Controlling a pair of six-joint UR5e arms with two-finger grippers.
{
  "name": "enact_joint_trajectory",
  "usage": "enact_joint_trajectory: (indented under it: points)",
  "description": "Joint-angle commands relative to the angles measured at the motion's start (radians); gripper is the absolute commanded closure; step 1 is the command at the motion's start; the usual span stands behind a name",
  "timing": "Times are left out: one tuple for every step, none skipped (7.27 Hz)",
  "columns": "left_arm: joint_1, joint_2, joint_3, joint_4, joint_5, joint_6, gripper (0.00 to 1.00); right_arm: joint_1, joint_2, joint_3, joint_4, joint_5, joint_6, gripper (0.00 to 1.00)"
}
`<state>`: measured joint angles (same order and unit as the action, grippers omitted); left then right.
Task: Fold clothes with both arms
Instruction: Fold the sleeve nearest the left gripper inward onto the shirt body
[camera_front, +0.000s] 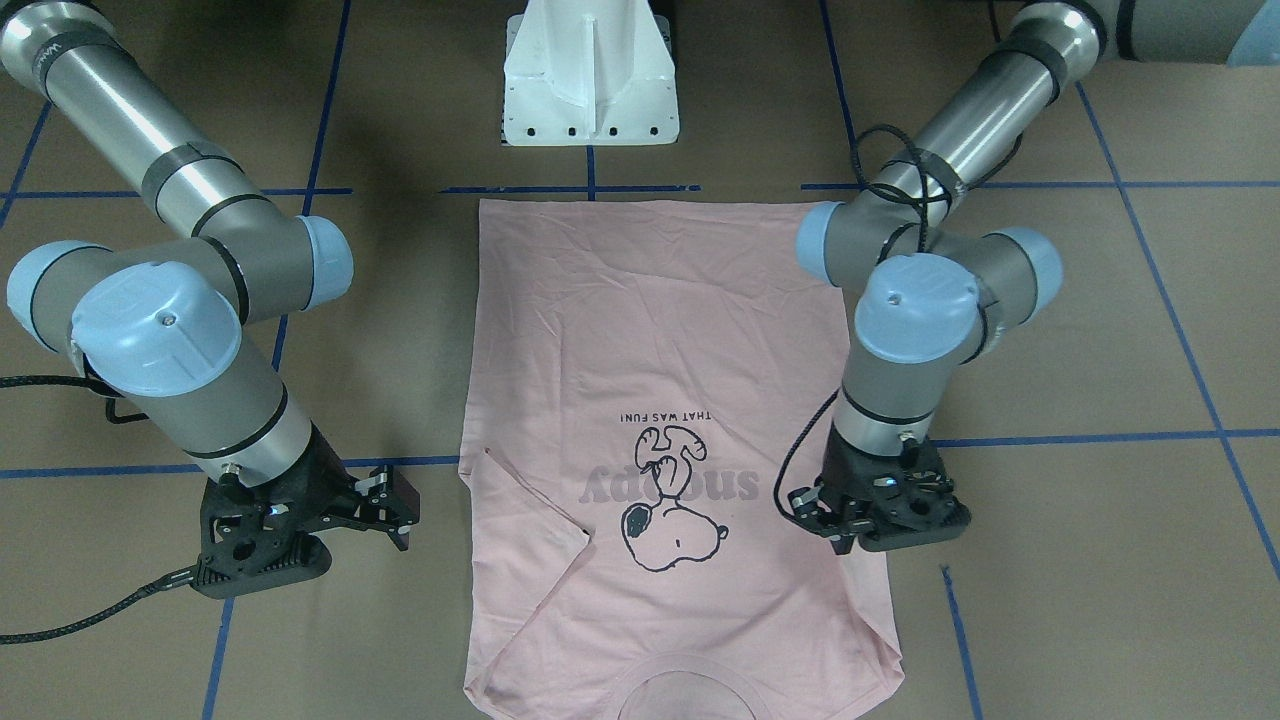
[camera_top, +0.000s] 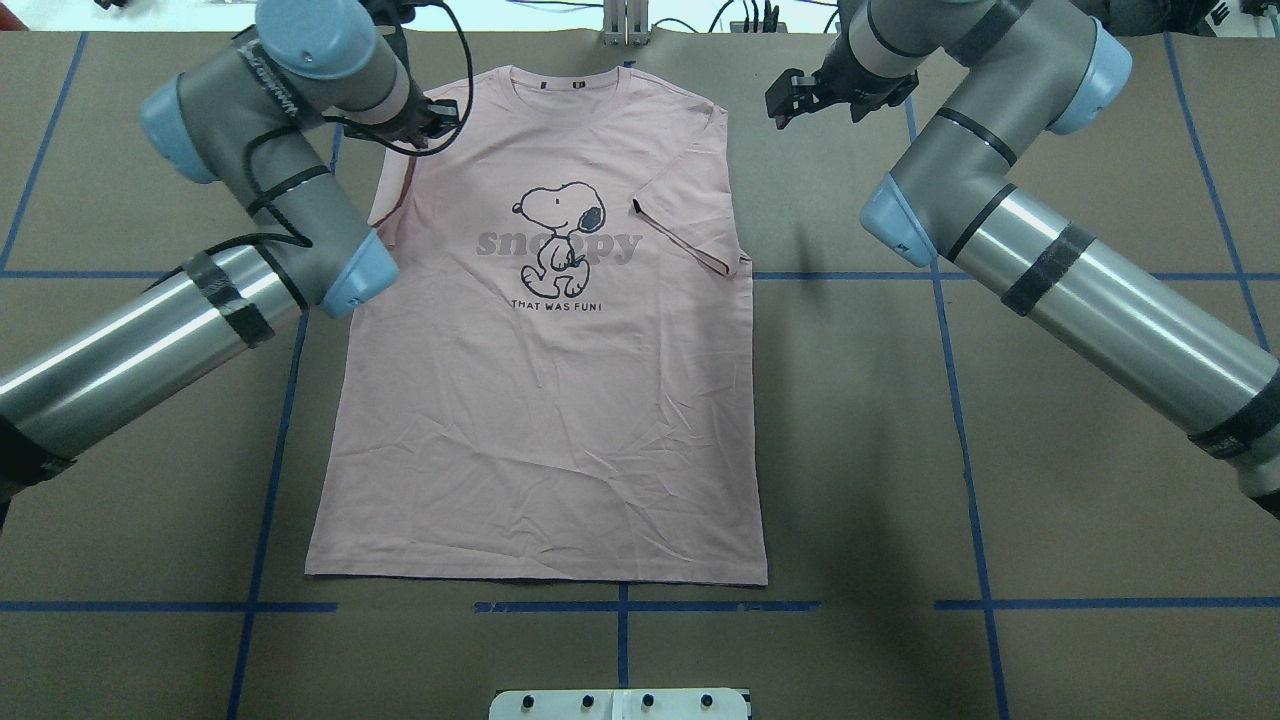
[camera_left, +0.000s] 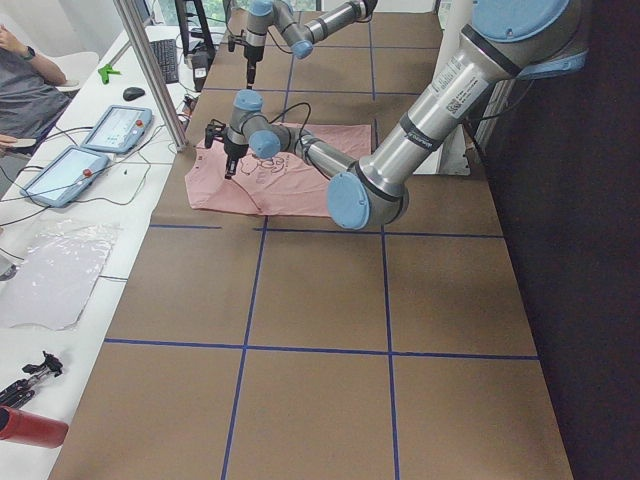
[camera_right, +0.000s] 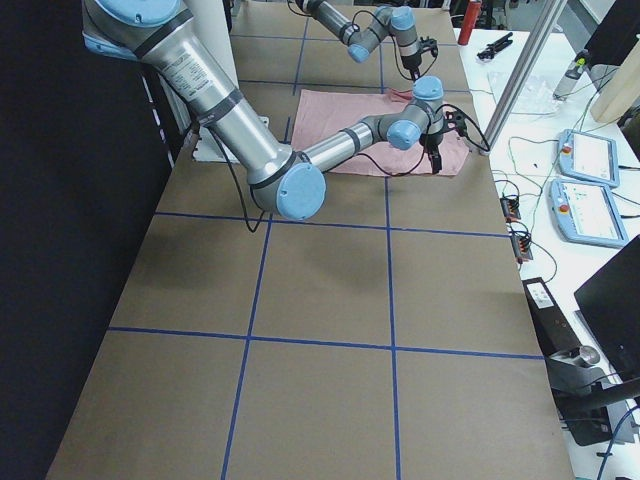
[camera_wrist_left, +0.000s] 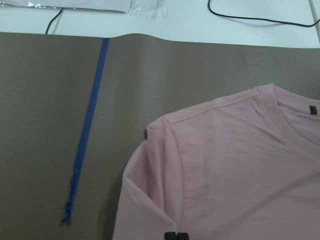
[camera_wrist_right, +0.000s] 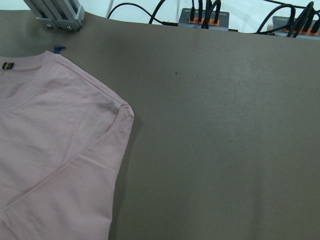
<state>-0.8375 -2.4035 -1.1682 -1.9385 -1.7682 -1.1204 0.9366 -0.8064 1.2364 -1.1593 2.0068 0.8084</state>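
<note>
**Pink T-shirt lies flat, collar away from the robot**

The pale pink T-shirt (camera_top: 560, 420) is spread on the brown table (camera_top: 1000, 450), with the cartoon dog print (camera_top: 560, 235) facing up. Its long axis runs straight away from the robot. The hem (camera_top: 540, 578) is near the white pedestal base (camera_front: 590, 80) and the collar (camera_top: 565, 75) points to the far edge. The sleeve (camera_top: 690, 230) on the robot's right side is folded inward over the chest.

The left gripper (camera_front: 843, 540) is raised over the shirt's left shoulder edge. Its fingertips (camera_wrist_left: 175, 235) are together above the table (I cannot tell if any fabric is pinched between them). The right gripper (camera_front: 405, 518) is over bare table, just beside the right shoulder and not touching the shirt. Its fingers stand apart.
</note>
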Motion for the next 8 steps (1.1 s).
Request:
enact_joint_trajectory:
  points:
    - [0.041,-0.094,0.097,0.041,0.032,-0.042,0.82,-0.001,-0.004,0.002,0.001,0.001,0.002,0.00]
    - [0.041,-0.073,0.082,0.021,0.036,-0.033,0.01,-0.001,-0.002,0.002,0.001,0.004,0.002,0.00]
    - [0.041,-0.027,-0.006,0.004,0.032,-0.018,0.00,-0.004,-0.002,0.021,-0.002,0.003,0.015,0.00]
    - [0.037,0.047,-0.153,0.007,0.023,0.087,0.00,-0.018,-0.014,0.088,-0.023,0.004,0.041,0.00]
    - [0.037,0.154,-0.291,0.003,-0.025,0.120,0.00,-0.072,-0.042,0.168,-0.037,-0.005,0.172,0.00]
    - [0.040,0.231,-0.408,0.004,-0.052,0.123,0.00,-0.137,-0.059,0.263,-0.049,-0.022,0.283,0.00]
    - [0.052,0.272,-0.480,0.003,-0.054,0.110,0.00,-0.225,-0.089,0.402,-0.144,-0.061,0.372,0.00]
    - [0.081,0.299,-0.539,0.003,-0.059,0.105,0.00,-0.368,-0.124,0.572,-0.284,-0.209,0.488,0.00]
